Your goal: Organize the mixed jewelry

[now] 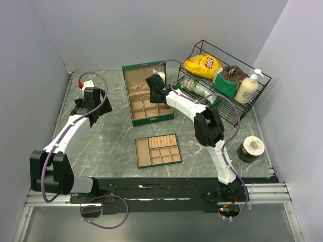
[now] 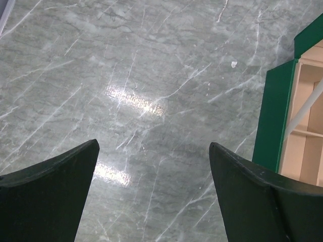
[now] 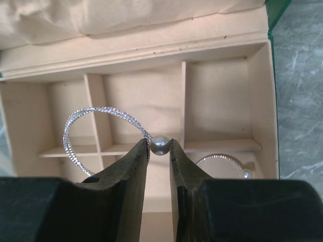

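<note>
My right gripper (image 3: pixel 160 147) is shut on the grey pearl end of a thin sparkly silver bangle (image 3: pixel 86 121), held above the tan compartments of the open green jewelry box (image 3: pixel 217 96). A second pearl-tipped bangle (image 3: pixel 222 160) lies in a compartment at the lower right of the box. In the top view the right gripper (image 1: pixel 151 93) hangs over the box (image 1: pixel 147 94). A few tiny silvery pieces (image 1: pixel 195 146) lie on the table beside the right arm. My left gripper (image 2: pixel 154 151) is open and empty over bare marble, left of the box's green edge (image 2: pixel 275 116).
A flat tan divided tray (image 1: pixel 158 150) lies at the table's front middle. A black wire rack (image 1: pixel 229 83) at the back right holds a yellow chip bag, a green bag, a bottle and a pump dispenser. A tape roll (image 1: pixel 251 148) sits at the right.
</note>
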Available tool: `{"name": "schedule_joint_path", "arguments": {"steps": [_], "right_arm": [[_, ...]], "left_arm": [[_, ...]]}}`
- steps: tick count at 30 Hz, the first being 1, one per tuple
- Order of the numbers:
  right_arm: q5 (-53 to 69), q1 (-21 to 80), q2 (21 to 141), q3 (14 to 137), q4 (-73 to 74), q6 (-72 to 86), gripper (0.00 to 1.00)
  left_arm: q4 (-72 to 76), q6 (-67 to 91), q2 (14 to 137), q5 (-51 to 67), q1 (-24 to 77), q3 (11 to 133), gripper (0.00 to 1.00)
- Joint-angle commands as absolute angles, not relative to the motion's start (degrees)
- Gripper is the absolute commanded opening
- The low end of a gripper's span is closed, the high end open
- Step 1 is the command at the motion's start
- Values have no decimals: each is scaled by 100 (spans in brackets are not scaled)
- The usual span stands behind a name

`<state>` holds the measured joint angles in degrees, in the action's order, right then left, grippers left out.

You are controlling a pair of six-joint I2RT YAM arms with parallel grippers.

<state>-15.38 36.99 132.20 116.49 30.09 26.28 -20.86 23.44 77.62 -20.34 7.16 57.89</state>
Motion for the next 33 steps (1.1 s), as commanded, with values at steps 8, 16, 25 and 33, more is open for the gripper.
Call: {"name": "schedule_joint_path", "arguments": {"steps": [8,16,25,33], "right_arm": [[-1723,3551,13719,12445,2874,2470,24],[-1828,3542,14018,12805,2927,2373,27],[-1837,3551,13931,12639,2901,2373,29],[-1854,3577,13869,12568,2927,2242,30]], "left_arm": [[-2057,2285,7866,-1793,721,6020,96],[-1986,2233,7840,-1670,721,5977,96],[-2030,2224,7919,-1644,721,6029,97],[-2083,2224,7972,-1652,721,6056,96]]}}
